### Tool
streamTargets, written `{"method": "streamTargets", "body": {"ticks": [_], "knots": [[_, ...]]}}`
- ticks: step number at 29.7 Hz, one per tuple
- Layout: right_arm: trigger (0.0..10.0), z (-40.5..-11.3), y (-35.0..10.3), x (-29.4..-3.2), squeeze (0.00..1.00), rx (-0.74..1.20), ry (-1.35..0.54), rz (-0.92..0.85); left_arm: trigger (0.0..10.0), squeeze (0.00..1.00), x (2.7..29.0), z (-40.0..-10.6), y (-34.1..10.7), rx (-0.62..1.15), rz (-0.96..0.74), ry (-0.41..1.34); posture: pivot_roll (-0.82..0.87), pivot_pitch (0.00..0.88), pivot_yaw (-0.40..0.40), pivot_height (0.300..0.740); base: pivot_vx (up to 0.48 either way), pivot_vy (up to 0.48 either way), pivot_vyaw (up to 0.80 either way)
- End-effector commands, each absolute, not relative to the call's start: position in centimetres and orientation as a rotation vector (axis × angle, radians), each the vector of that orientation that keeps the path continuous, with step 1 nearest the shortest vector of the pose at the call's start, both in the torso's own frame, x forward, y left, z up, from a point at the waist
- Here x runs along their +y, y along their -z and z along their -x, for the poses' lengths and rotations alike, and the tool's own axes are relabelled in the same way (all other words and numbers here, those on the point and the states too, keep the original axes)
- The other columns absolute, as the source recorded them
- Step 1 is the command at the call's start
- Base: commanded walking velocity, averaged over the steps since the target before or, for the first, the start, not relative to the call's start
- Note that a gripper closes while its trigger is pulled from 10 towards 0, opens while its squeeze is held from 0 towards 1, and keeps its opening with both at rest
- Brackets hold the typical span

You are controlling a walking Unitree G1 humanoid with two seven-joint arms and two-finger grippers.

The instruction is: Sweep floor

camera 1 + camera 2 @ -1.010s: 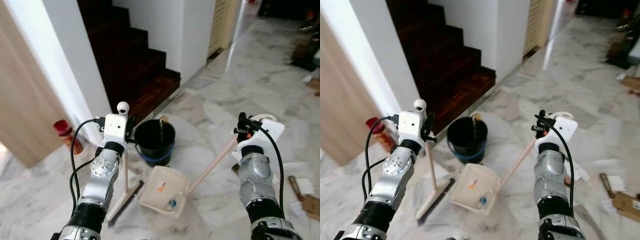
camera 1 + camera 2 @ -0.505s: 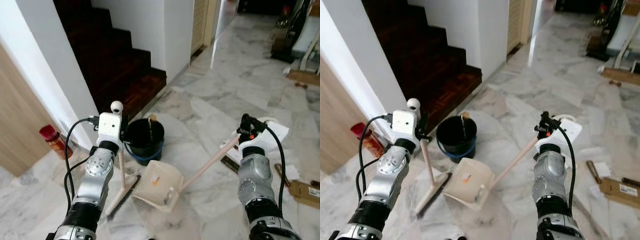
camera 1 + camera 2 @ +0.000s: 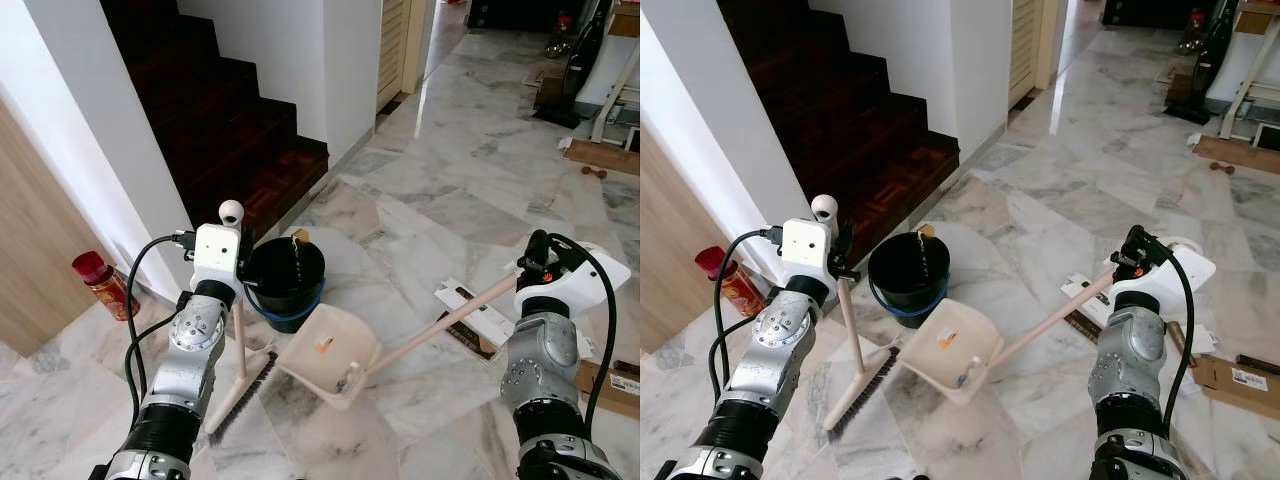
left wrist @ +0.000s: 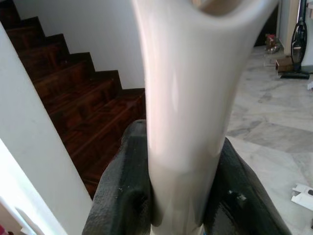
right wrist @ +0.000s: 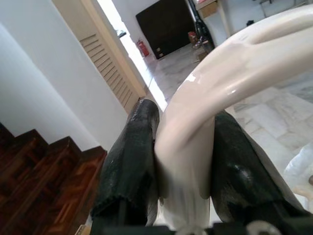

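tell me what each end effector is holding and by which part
Left end effector grips the broom near its handle's top; right end effector grips the dustpan by its long handle's upper end.

Marble floor (image 3: 480,210), dark wooden stairs (image 3: 230,120)

We see open marble floor (image 3: 440,200) ahead and to our right. Bucket (image 3: 285,283) sits dead ahead, stairs (image 3: 230,120) behind it, red jar (image 3: 100,285) by the wall on our left, cardboard (image 3: 610,375) far right.

Both arms raised forward, left gripper (image 4: 178,196) and right gripper (image 5: 183,186) clamped tight.
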State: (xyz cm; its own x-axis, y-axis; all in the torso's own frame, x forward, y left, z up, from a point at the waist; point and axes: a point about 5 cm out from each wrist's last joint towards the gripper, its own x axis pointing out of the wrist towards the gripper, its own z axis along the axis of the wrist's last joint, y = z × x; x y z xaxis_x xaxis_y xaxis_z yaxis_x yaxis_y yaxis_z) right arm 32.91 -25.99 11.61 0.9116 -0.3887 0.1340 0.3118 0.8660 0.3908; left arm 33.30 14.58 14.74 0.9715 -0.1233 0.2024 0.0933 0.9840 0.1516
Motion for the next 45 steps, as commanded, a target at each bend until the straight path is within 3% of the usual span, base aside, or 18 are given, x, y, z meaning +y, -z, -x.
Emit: {"method": "streamTargets", "body": {"ticks": [1, 19, 31, 45], "knots": [[10.0, -33.0, -13.8, -26.7, 0.0, -0.333, 0.392, -0.422, 10.0, 0.0, 15.2, -33.3, -15.5, -0.248, -0.177, 0.087, 0.0, 0.0, 0.073, 0.74, 0.0, 0.0, 0.0], [10.0, -33.3, -17.5, -27.9, 0.0, -0.477, 0.393, -0.459, 10.0, 0.0, 15.5, -33.1, -15.0, -0.235, -0.173, 0.068, -0.01, 0.0, 0.062, 0.74, 0.0, 0.0, 0.0], [10.0, -34.7, -18.2, -23.4, 0.0, -0.468, 0.256, -0.488, 10.0, 0.0, 17.2, -33.2, -14.2, -0.191, -0.172, -0.037, 0.0, 0.0, 0.056, 0.74, 0.0, 0.0, 0.0], [10.0, -35.1, -19.9, -22.4, 0.0, -0.507, 0.201, -0.512, 10.0, 0.0, 17.4, -33.1, -14.0, -0.193, -0.159, -0.065, 0.01, 0.0, 0.054, 0.74, 0.301, 0.0, 0.0]]}}
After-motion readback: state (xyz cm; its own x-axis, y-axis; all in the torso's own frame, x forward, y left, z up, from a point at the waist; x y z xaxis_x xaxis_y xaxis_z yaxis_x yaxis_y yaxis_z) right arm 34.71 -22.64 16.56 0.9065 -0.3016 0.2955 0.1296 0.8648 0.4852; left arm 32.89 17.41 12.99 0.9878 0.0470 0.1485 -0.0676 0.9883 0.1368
